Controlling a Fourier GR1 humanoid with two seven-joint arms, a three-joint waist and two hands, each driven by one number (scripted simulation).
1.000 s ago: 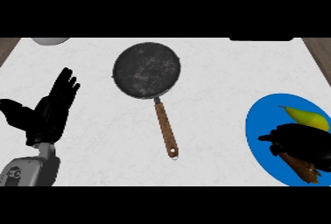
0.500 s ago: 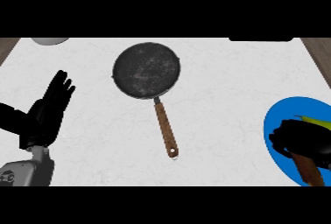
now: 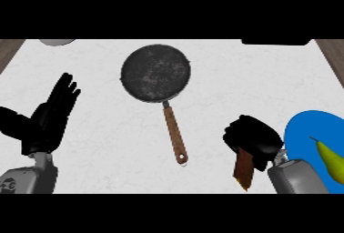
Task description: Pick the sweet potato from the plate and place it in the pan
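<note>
Your right hand (image 3: 252, 136) is curled round the sweet potato (image 3: 242, 170), whose brown, tapered end hangs out below the fingers. Hand and sweet potato sit over bare counter (image 3: 107, 136), just beside the left rim of the blue plate (image 3: 302, 132) near the counter's right edge. You cannot tell from this view whether the sweet potato's tip touches the counter.

On the plate you see a yellow-green pear (image 3: 331, 157) lying close to the right edge of the view.

The pan (image 3: 156, 72) rests toward the far middle of the counter, dark and round, its brown handle (image 3: 174, 134) running back toward the near edge. The handle's end lies to the left of your right hand, apart from it.

Your left hand (image 3: 47, 120) rests open near the counter's left edge, fingers straight and pointing away from you, holding nothing.
</note>
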